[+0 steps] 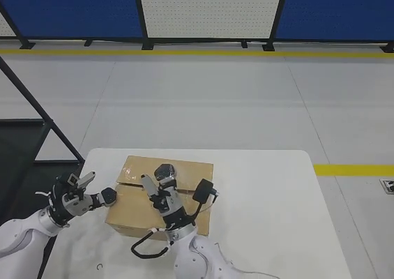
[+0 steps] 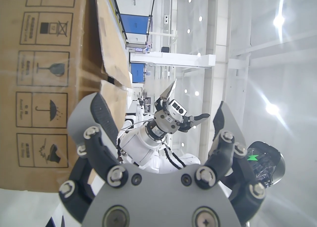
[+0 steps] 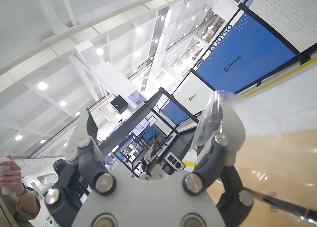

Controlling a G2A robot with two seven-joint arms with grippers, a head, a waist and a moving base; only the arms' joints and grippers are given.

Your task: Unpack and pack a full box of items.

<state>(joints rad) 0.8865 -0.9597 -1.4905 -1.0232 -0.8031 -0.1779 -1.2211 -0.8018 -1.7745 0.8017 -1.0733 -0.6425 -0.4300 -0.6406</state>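
We should brace the brown cardboard box (image 1: 193, 173) with the spread left gripper (image 1: 80, 183) at its nine o'clock while the spread right gripper (image 1: 158, 183) works above it

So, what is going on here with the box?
A two-armed robot is working at a cardboard box on the table. The box's flaps look folded down. The left gripper is open beside the box's printed side. The right gripper is open above the box top. Neither grips anything.
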